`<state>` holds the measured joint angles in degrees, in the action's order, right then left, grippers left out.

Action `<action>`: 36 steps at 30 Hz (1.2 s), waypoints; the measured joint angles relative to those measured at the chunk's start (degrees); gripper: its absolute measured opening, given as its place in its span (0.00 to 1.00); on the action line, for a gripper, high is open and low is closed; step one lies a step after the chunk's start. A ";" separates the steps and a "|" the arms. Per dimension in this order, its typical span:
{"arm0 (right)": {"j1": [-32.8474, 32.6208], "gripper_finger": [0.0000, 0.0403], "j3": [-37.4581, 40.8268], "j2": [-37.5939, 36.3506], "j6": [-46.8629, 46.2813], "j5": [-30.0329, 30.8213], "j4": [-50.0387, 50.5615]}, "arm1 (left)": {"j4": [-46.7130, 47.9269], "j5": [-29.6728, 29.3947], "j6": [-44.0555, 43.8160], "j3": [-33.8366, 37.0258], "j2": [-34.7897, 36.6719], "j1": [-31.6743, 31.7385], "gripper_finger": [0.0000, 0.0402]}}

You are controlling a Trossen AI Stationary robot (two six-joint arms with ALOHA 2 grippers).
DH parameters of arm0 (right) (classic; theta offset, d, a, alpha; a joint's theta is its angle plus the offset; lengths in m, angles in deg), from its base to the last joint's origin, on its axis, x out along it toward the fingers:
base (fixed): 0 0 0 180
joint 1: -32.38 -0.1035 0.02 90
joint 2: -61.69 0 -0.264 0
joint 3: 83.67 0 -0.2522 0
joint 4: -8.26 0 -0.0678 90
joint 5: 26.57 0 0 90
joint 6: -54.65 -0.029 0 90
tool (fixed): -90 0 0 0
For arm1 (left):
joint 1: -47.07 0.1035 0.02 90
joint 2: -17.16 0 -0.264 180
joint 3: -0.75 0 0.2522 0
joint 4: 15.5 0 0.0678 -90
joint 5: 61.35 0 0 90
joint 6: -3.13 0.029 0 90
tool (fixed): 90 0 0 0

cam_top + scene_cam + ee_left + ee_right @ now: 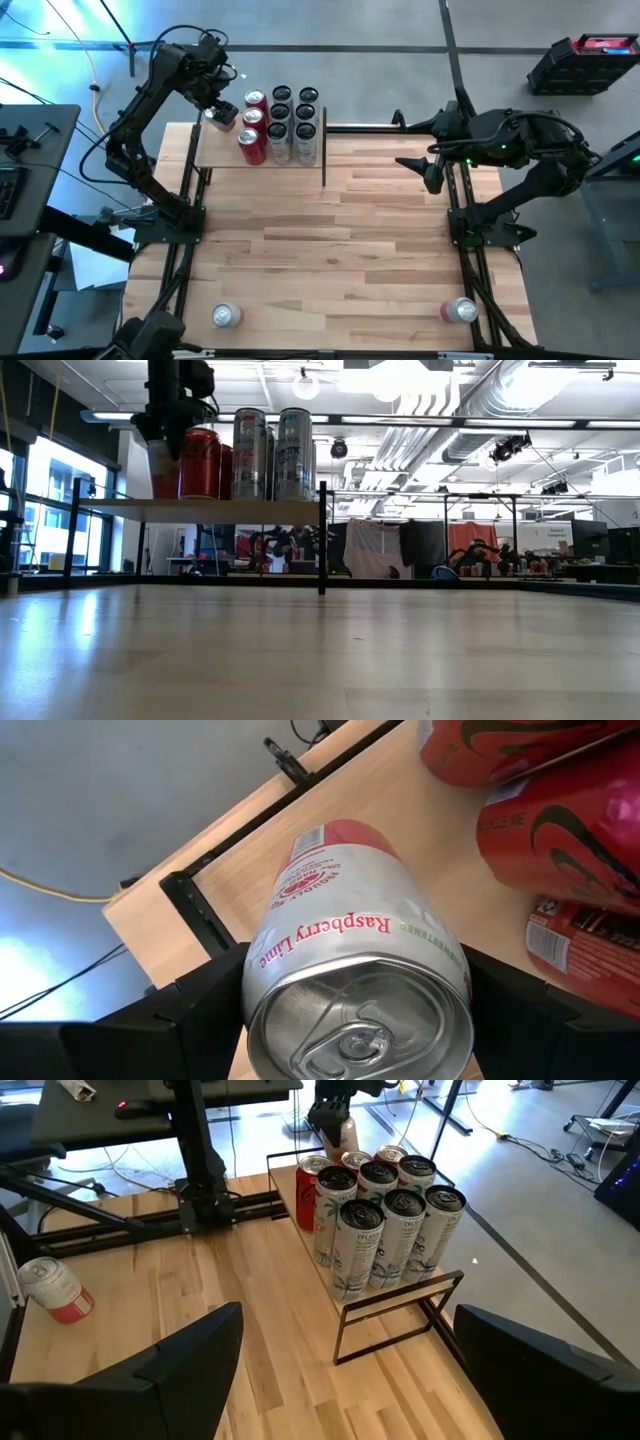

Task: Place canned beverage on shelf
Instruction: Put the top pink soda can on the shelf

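The shelf (215, 152) is a small light-wood board in thin black posts at the table's far left. On it stand red cans (252, 143) and several silver cans (293, 125). My left gripper (220, 112) is over the shelf's far left part, shut on a silver-and-red "Raspberry Lime" can (340, 940). The can also shows in the low view (163, 472), beside the red cans (200, 462). My right gripper (415, 165) is open and empty above the table's far right, and its wrist view (350, 1380) looks at the shelf (400, 1315). My left gripper pinches the can's wall near its top rim (262, 990) between its two fingers (190, 1015), one on each side. The fingers come from above, pointing down. The can is upright with its base at the shelf board (200, 508). I cannot tell whether it rests there.
Two more cans stand on the tabletop near its front edge, one at the left (227, 316) and one at the right (460, 311). Bare board shows at the shelf's left and near side. A black post (323, 150) marks the shelf's right end.
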<state>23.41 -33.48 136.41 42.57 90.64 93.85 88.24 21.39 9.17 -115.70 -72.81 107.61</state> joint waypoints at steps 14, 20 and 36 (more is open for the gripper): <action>0.00 0.86 0.00 0.00 -0.08 -0.33 0.00 | -0.03 0.49 -1.52 3.39 0.02 -0.62 0.73; 0.00 0.86 0.00 0.00 -0.10 -0.69 0.00 | -0.18 -0.04 -1.51 3.94 0.25 -1.04 0.73; 0.00 0.86 0.00 0.00 -0.08 -0.67 0.00 | 0.17 -0.73 -1.36 3.80 0.24 -1.07 0.85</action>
<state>23.41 -33.48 136.41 42.48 89.97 93.85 88.41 20.66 7.82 -111.90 -72.57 106.54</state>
